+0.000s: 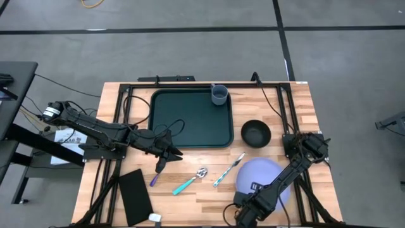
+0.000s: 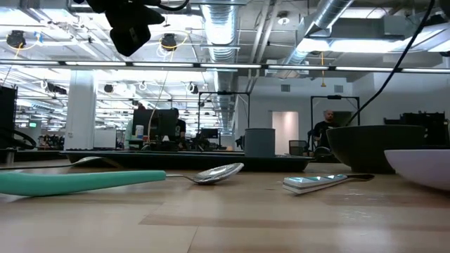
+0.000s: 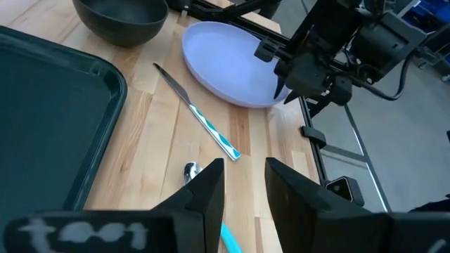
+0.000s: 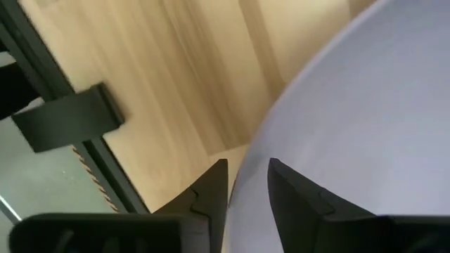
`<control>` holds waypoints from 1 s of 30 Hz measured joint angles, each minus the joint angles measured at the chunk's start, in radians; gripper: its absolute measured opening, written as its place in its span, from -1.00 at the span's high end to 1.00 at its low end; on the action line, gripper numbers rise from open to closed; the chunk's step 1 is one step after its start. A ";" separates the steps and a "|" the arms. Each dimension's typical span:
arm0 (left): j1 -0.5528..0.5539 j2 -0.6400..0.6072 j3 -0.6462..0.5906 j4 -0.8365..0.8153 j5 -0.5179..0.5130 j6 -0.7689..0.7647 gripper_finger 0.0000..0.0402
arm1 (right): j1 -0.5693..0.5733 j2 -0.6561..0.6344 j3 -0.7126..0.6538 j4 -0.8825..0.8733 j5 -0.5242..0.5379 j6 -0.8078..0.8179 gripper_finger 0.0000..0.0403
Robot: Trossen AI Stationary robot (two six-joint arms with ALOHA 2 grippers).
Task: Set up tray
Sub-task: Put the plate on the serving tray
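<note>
My left hand (image 1: 162, 163) hangs well above the tabletop (image 1: 209, 204), just off the near-left corner of the tray (image 1: 190, 120). It's set narrow with nothing in it. A purple utensil (image 1: 154, 180) lies just beside its tip. If I come down off-line there, I'd nudge that handle away instead of catching it.

The tray sits mid-table towards the far edge, with only a grey cup (image 1: 219, 95) standing in its far-right corner. A careless sweep across the tray could tip that cup.

Next along are the teal-handled spoon (image 1: 190, 182) and the knife (image 1: 228, 170), both loose on the wood between my two arms. Whichever arm crosses there could scatter them or bump the other.

The dark bowl (image 1: 255, 133) sits just beside the tray's right rim, in the path from plate to tray.

The lilac plate (image 1: 266, 174) is at the near right, and my right hand (image 4: 247, 163) straddles its rim. I cannot tell whether it has bitten yet. That's the one that worries me. An edge hold on a wide, smooth plate could let it droop or slip out on the lift. A low carry would clip the bowl or catch on the tray's raised rim.
</note>
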 joint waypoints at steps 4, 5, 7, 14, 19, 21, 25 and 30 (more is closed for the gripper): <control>0.000 0.000 0.000 -0.001 0.000 0.000 0.55 | -0.009 0.000 0.000 0.001 -0.004 0.001 0.76; 0.000 0.000 0.000 -0.001 0.000 0.000 0.55 | -0.011 0.000 0.000 0.000 -0.005 0.003 0.83; 0.000 0.000 0.000 -0.001 0.000 0.000 0.55 | -0.015 -0.002 0.000 -0.006 -0.005 0.006 0.94; 0.000 0.000 0.000 -0.001 0.000 -0.010 0.55 | -0.025 -0.003 0.000 0.000 0.004 0.056 0.96; 0.000 0.000 0.000 -0.001 0.000 -0.010 0.55 | -0.026 -0.003 0.002 -0.001 0.007 0.101 0.97; 0.000 0.000 0.000 -0.002 0.000 -0.010 0.55 | -0.026 -0.003 0.010 -0.006 0.011 0.107 0.98; 0.000 0.000 0.000 -0.002 0.000 -0.010 0.55 | -0.029 -0.003 0.041 -0.032 0.030 0.137 0.99; 0.000 0.000 0.000 -0.002 0.000 -0.010 0.55 | -0.038 -0.003 0.094 -0.104 0.068 0.139 1.00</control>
